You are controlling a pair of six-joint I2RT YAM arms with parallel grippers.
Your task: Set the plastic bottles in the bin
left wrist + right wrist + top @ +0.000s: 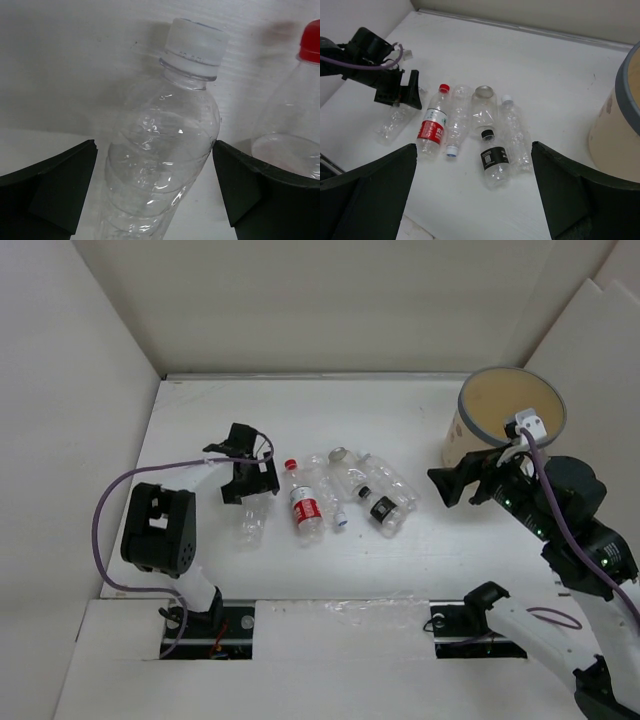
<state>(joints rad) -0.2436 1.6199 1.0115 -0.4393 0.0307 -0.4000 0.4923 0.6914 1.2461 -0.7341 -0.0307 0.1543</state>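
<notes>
White tabletop, walled by pale panels, is carrying a loose row of plastic bottles at mid-frame in the overhead view, all lying flat. The bin is standing at the upper right, well apart from them, with no bottle showing inside.

Step in hand, by judgement: the first pick. The left gripper is pointing down over the white-capped bottle at the left end of the row, its arm reaching up-frame from the lower left. Its jaws are spread wide and straddling the bottle's shoulder; one finger is clear of it, the other is close against it, and contact cannot be told. Nothing is being held. The red-capped bottle is lying just beside, to the right.

The next move is likely calling for a gentle squeeze on the thin clear body, then a lift and a carry rightward to hand it to the right gripper. The right gripper is hanging beside the bin, jaws wide and empty, facing the row.
</notes>
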